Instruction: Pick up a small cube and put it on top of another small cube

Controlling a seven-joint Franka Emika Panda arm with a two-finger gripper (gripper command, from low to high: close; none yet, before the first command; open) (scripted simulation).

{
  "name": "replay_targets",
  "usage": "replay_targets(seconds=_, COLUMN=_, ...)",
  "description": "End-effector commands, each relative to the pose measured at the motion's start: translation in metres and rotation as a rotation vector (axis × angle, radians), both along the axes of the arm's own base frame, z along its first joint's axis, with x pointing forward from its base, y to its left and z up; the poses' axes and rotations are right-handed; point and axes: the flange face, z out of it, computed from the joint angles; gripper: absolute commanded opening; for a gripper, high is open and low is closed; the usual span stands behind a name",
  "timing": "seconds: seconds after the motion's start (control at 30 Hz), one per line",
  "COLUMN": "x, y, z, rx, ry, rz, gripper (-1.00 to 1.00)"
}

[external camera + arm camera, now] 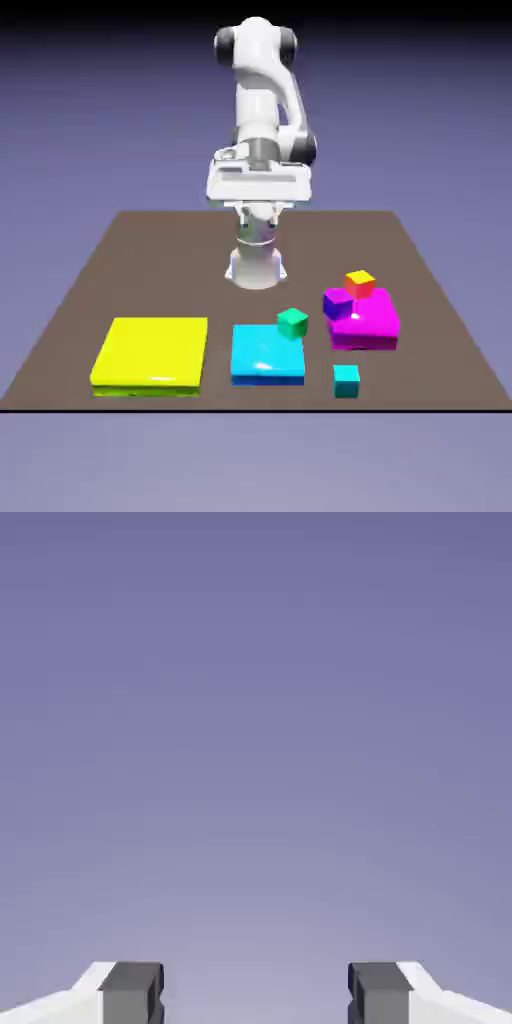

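Several small cubes show in the exterior view. A green cube (pixel 292 322) sits at the far right corner of a cyan slab (pixel 262 358). On the bare table stands a teal cube (pixel 346 380). A purple cube (pixel 337 304) and an orange-red cube (pixel 359 284) rest on a magenta slab (pixel 372 325). My gripper (pixel 260 190) hangs high above the table's far side, well clear of every cube. In the hand view my gripper (pixel 256 992) is open, its grey fingertips (pixel 131 990) wide apart with only the blue-violet backdrop between them.
A large yellow slab (pixel 150 352) lies at the exterior view's left, near the table's front edge. The brown table (pixel 150 260) ends just in front of the slabs. The robot's base (pixel 256 265) stands at the far middle.
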Motion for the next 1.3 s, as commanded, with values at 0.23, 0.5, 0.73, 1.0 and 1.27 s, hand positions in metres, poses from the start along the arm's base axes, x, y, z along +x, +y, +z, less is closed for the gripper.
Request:
replay_targets(seconds=0.23, x=0.056, y=0.052, z=-0.065, rx=0.018, ry=0.264, rz=-0.008, gripper=0.00)
replay_targets(seconds=0.5, x=0.092, y=0.111, z=-0.148, rx=0.025, ry=0.524, rz=-0.033, gripper=0.00)
replay_targets(seconds=0.73, x=0.102, y=0.165, z=-0.228, rx=0.023, ry=0.743, rz=-0.068, gripper=0.00)
replay_targets(seconds=1.0, x=0.099, y=0.184, z=-0.318, rx=0.021, ry=0.817, rz=-0.084, gripper=0.00)
replay_targets(seconds=1.27, x=0.099, y=0.181, z=-0.253, rx=0.013, ry=0.817, rz=-0.076, gripper=-1.00)
